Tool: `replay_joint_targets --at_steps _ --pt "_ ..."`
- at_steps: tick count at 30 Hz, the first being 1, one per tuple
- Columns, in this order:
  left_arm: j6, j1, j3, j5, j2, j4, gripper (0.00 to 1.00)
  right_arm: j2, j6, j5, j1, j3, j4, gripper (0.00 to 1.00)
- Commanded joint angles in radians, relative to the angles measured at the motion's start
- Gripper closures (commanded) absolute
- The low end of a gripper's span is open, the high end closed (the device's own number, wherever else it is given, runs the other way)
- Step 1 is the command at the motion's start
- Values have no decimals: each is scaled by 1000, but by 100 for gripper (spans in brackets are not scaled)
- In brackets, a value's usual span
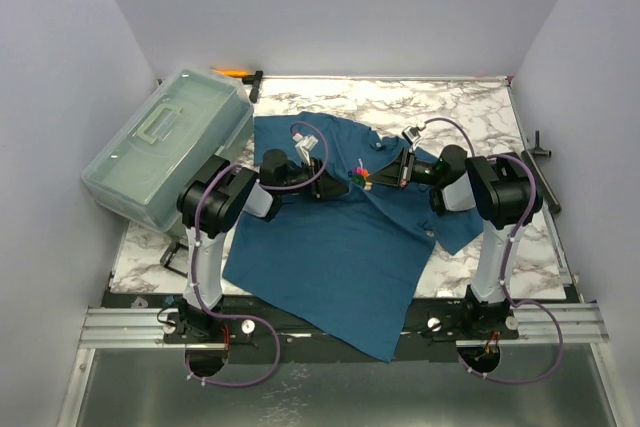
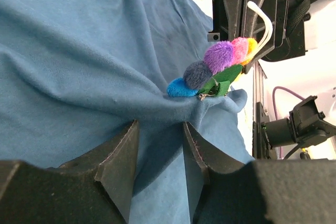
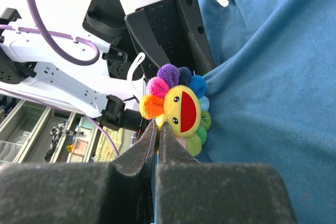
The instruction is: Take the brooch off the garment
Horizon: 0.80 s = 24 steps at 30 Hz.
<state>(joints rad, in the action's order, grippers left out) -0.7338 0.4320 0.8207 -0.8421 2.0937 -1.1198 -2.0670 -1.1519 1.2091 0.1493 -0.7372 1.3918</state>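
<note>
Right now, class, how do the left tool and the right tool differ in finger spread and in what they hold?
The left tool holds its fingers apart around a fold of the garment; the right tool has them almost closed. The left tool grips nothing yet, open at the cloth beside the brooch; the right tool closes on the brooch's edge, by the orange petal. Both are black and meet at the brooch.

Overhead looks down; wrist views close, seemingly opposed, share brooch (image 3: 178,111).

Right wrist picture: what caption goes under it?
The right gripper pinches the edge of a rainbow flower brooch on the blue T-shirt.
</note>
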Motion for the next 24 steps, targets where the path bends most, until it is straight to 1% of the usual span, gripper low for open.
replay_joint_targets --at_steps 1,7,16,20,24 --pt "22 32 12 -35 21 -18 61 -27 -20 -7 -2 8 86 99" --pt "22 42 10 -43 29 -19 63 -38 -46 -8 -1 10 123 99" --pt "36 51 4 -59 15 -20 63 -42 -40 -11 -1 16 119 99" --pt "64 53 -5 -65 2 -12 63 -20 -13 -16 0 23 77 99" --pt "74 62 -2 -66 -1 -13 66 20 61 -26 1 34 -23 99"
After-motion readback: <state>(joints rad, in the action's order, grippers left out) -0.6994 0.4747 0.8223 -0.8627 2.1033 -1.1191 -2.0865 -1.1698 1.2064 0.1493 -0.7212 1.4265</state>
